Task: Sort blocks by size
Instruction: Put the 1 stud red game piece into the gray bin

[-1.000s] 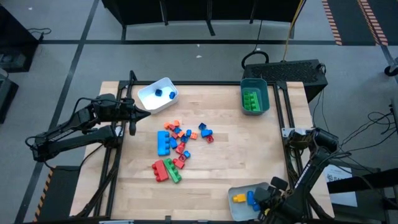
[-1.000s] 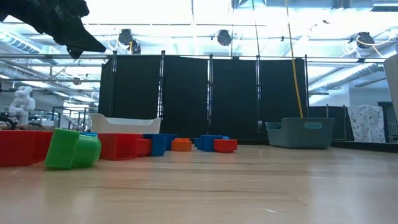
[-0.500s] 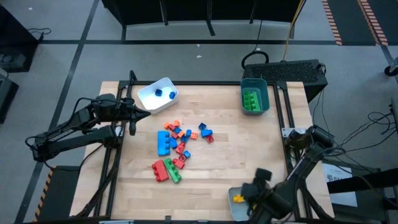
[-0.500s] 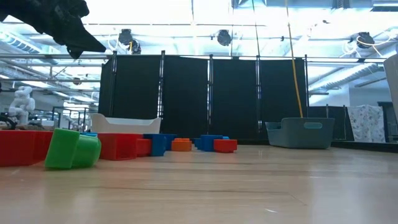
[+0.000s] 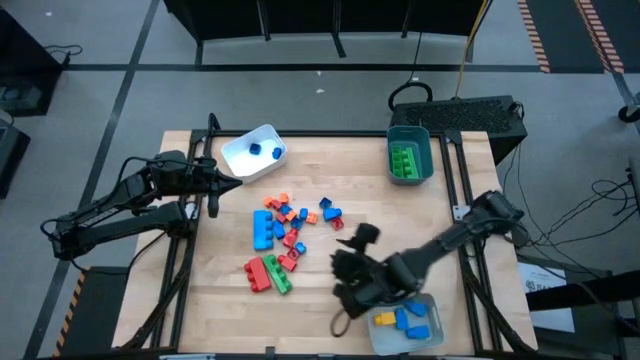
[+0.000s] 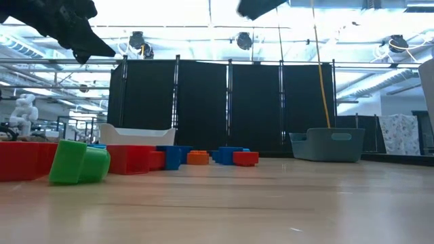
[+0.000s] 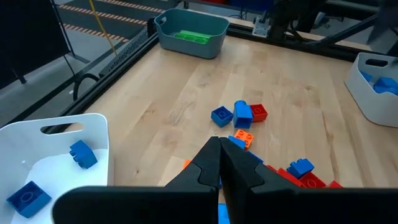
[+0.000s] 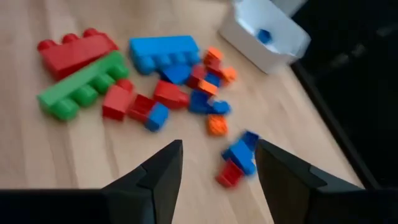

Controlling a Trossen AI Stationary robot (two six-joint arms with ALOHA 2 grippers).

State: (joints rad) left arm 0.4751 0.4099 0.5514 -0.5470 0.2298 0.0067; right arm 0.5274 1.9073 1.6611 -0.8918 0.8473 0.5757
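Observation:
The blocks (image 5: 283, 235) lie loose in a pile on the table's middle: a wide blue one (image 8: 163, 53), a long red one (image 8: 74, 48), a long green one (image 8: 87, 84) and small red, blue and orange ones. My right gripper (image 5: 340, 275) hovers open above the table just right of the pile, pointing slantwise down at it, with nothing between its fingers (image 8: 163, 171). My left gripper (image 5: 235, 180) waits shut in the air at the table's left edge, near the white tray (image 5: 240, 160); its shut fingers (image 7: 219, 155) hold nothing.
The white tray at the far left holds two blue blocks (image 7: 81, 154). A teal bin (image 5: 410, 135) at the far right holds green blocks. A pale tray (image 5: 385, 335) at the near right holds yellow and blue blocks. Bare wood lies near and right of the pile.
My right gripper has swung from over the near-right tray toward the table's left, up and out to the pile's right side, turning as it went. The left arm and the blocks have kept still.

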